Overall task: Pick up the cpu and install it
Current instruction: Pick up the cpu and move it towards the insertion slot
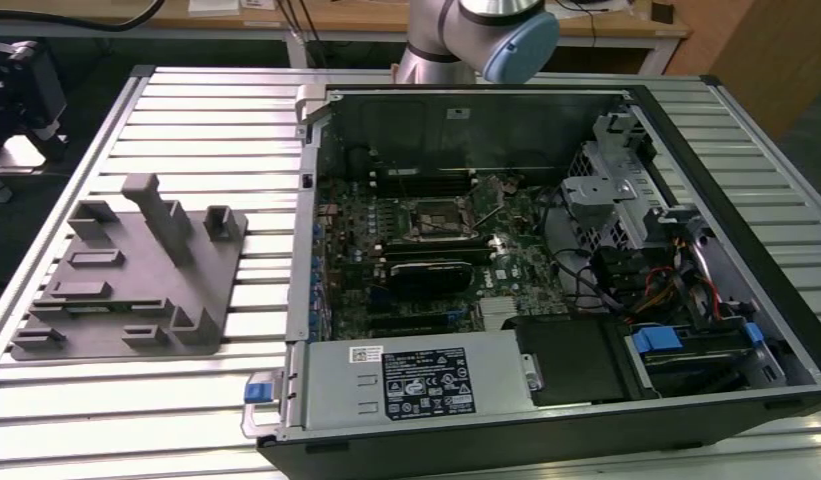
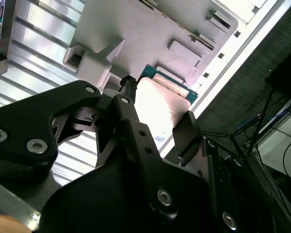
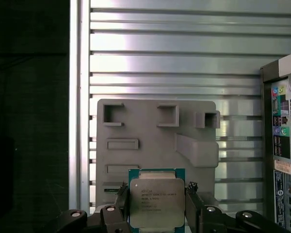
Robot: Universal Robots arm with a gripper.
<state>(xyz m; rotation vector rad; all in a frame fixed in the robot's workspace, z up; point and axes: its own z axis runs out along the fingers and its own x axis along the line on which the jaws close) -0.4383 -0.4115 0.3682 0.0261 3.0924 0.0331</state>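
Silvery-grey metal tops the cpu [image 3: 156, 204], which is clamped by its green-rimmed edges between the two black fingers of the tool [image 3: 157, 194]. Both wrist views show those fingers pressed against opposite sides of the chip. Behind it in the first wrist view lie the grey fixture plate [image 3: 155, 131] and the slatted aluminium desk [image 3: 184, 58], both apart from the chip, so it appears lifted clear rather than resting on anything. In the exterior view the open computer case [image 1: 464, 120] lies on the desk to the exterior view's right of the plate, with the silvery socket frame [image 1: 437, 218] near the middle of the motherboard; whether the socket stands open cannot be told. The pick-up looks finished, and the step in hand is judged to be the carry toward the case. Installing calls for a level chip, squared to the frame and set down gently, since a tilted or skewed chip could harm the socket contacts.
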